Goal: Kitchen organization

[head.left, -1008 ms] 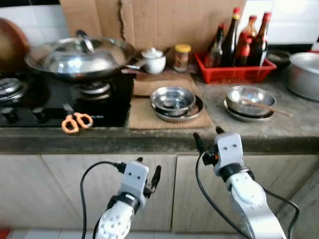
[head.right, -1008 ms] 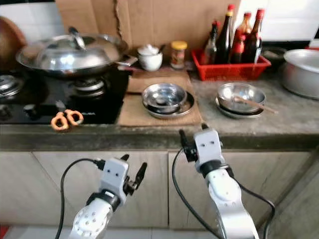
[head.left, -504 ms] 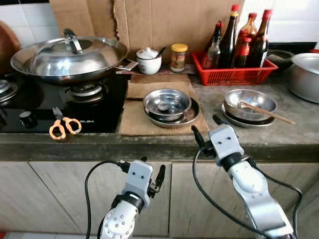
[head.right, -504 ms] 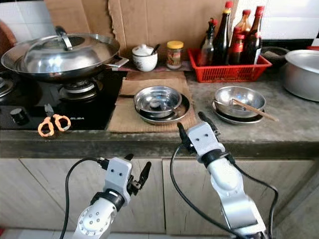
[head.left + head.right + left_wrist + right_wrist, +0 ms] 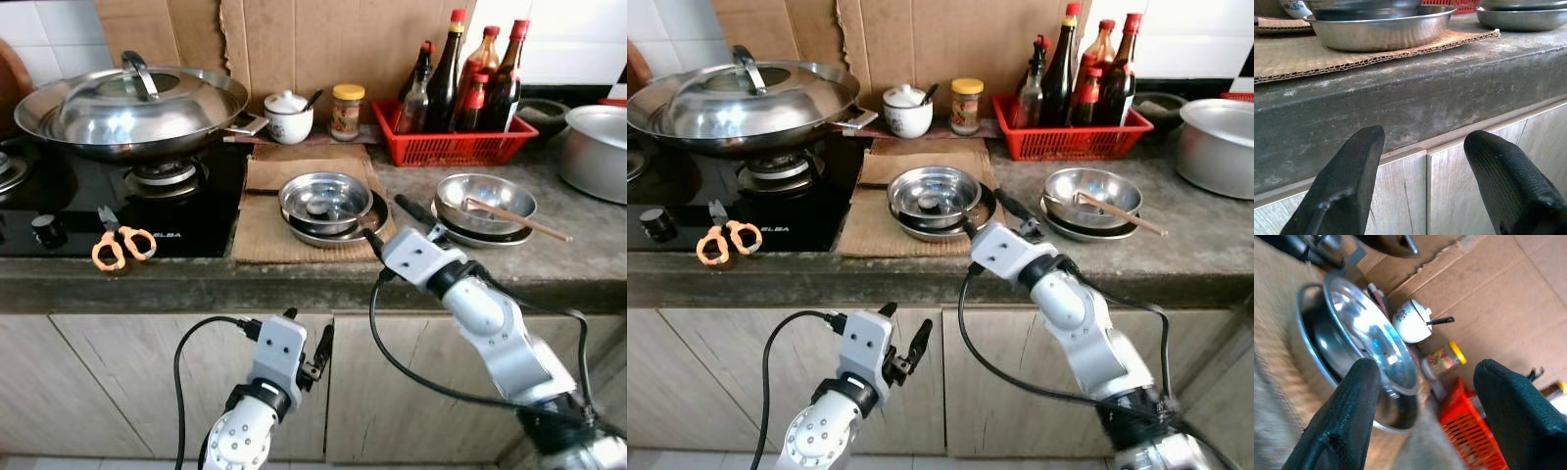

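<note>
While the left gripper (image 5: 307, 345) hangs open below the desk (image 5: 294, 274) edge, facing the cupboard doors, the right gripper (image 5: 390, 217) is up over the desk with its fingers spread and nothing between them. It sits just beside the stacked bowl (image 5: 326, 195) and plate (image 5: 372, 217) on the cardboard mat (image 5: 265, 220), at their right-hand rim, and points across toward them; in the right wrist view the bowl (image 5: 1369, 338) lies off to the left, mostly beyond the left finger. A second bowl (image 5: 485, 196) with a wooden stick (image 5: 519, 218) lying across it stands to the other side of that arm, near it. The right arm is clearly the nearer one, so the likely next move is a short reach toward the robot's left to take the stacked bowl's rim. Scissors (image 5: 120, 245) lie well apart on the hob (image 5: 59, 211).
</note>
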Controlling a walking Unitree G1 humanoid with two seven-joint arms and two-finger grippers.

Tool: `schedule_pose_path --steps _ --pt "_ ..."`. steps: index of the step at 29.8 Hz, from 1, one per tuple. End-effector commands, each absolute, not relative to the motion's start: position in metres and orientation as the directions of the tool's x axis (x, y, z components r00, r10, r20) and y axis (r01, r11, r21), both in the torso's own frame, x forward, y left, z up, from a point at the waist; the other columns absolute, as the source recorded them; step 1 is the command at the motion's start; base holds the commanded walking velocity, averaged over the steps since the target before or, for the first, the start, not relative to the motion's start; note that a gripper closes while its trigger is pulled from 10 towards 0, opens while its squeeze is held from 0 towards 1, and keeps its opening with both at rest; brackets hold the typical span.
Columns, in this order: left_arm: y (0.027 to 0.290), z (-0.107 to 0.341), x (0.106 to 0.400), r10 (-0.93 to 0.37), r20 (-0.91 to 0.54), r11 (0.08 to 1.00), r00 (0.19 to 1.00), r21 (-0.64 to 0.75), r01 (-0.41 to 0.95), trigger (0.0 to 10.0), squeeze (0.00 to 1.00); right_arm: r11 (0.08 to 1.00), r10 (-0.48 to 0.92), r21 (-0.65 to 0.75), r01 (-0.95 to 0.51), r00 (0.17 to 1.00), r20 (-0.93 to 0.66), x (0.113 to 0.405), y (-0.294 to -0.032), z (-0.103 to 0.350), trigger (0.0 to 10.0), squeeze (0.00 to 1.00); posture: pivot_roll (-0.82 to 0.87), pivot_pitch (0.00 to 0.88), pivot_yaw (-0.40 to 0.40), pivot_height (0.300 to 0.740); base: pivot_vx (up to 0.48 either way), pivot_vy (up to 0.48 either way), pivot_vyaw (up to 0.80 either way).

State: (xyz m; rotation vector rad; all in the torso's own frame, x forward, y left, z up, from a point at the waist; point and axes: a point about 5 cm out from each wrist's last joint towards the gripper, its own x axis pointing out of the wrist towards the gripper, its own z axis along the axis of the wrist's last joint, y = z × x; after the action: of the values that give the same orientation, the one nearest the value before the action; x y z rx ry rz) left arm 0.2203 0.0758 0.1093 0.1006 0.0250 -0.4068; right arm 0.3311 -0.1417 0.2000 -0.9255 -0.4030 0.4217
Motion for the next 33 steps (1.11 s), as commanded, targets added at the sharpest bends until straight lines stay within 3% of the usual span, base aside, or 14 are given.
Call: schedule_pose_path --steps 1,21,33 --pt "0.073 0.116 0.219 -0.396 -0.02 0.914 0.918 0.086 0.396 10.0 0.0 0.49 0.538 -0.853 -0.182 0.832 0.132 0.334 -0.14 0.201 10.0 0.0 0.13 0.028 -0.068 0.74 0.0 0.0 0.0" --pt "0.071 0.117 0.218 -0.39 -0.021 0.917 0.921 0.081 0.39 10.0 0.0 0.334 0.57 -0.936 -0.114 0.815 0.104 0.354 -0.143 0.211 10.0 0.0 0.13 0.041 -0.079 0.74 0.0 0.0 0.0" --pt "0.071 0.117 0.218 -0.386 -0.026 0.918 0.922 0.081 0.387 10.0 0.0 0.3 0.588 -0.948 -0.106 0.803 0.096 0.356 -0.142 0.209 10.0 0.0 0.13 0.04 -0.076 0.74 0.0 0.0 0.0"
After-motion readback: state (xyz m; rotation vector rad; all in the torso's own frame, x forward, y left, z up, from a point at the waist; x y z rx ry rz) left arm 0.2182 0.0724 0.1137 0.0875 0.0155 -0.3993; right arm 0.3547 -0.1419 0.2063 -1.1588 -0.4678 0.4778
